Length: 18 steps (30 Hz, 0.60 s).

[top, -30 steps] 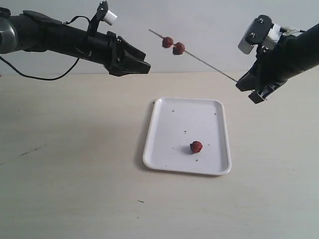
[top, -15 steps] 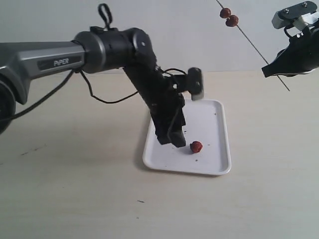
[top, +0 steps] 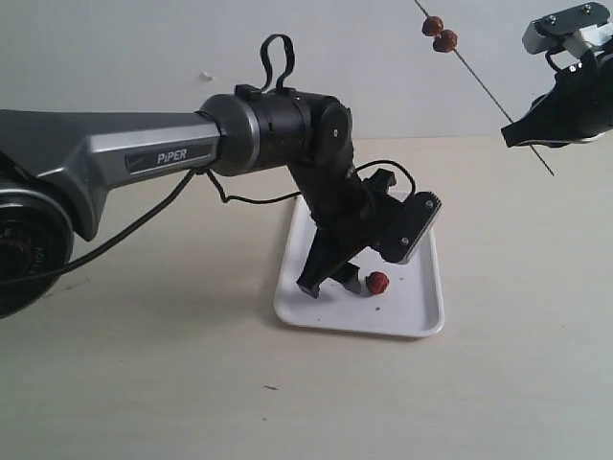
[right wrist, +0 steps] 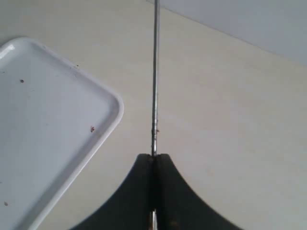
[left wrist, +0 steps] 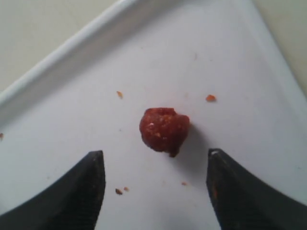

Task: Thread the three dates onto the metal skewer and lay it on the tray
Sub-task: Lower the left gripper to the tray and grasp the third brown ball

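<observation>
Exterior view, "PiPER" arm (top: 115, 153), date (top: 377, 283) on tray (top: 417, 307)

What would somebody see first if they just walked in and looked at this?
Probably the big black left gripper, jaws wide open, poised over one lone date on the white tray. Next, high up on the right, the right gripper pinches a thin metal skewer with two dates already threaded high on it.

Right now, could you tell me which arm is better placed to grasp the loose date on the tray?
Left. The left end effector, open, hovers by the wrinkled reddish-brown date on the white rectangular tray; the right end effector is shut on the thin metal skewer, raised aside.
</observation>
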### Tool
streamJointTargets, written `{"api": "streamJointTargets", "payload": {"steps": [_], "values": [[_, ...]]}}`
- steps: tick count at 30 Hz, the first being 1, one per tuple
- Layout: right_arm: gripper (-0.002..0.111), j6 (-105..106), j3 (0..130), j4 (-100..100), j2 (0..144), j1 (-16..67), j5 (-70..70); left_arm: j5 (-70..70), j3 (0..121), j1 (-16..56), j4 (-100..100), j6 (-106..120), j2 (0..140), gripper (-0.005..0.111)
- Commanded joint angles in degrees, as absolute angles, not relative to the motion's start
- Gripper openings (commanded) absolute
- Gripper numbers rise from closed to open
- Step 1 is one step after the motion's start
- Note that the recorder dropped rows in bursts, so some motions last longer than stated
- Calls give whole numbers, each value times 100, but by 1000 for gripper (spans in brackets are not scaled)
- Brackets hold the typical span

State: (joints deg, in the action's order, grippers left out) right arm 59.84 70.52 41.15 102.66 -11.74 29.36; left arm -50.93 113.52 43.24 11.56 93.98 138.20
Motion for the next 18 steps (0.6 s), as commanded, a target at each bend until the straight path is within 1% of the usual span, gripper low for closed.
{"api": "streamJointTargets", "payload": {"steps": [1, 14, 16, 18], "values": [[0, 5985, 7085, 4273, 10201, -1200, 2938, -4985, 11327, 4339, 1181, 9740, 13887, 61], [0, 5994, 7085, 4285, 10201, -1200, 2913, -4867, 11327, 4339, 1439, 10070, 13955, 60], [0, 5994, 7085, 4285, 10201, -1200, 2913, -4867, 11327, 4339, 1439, 10070, 13959, 58], [0, 5994, 7085, 4285, 10201, -1200, 2913, -4906, 11327, 4339, 1439, 10070, 13959, 53]]}}
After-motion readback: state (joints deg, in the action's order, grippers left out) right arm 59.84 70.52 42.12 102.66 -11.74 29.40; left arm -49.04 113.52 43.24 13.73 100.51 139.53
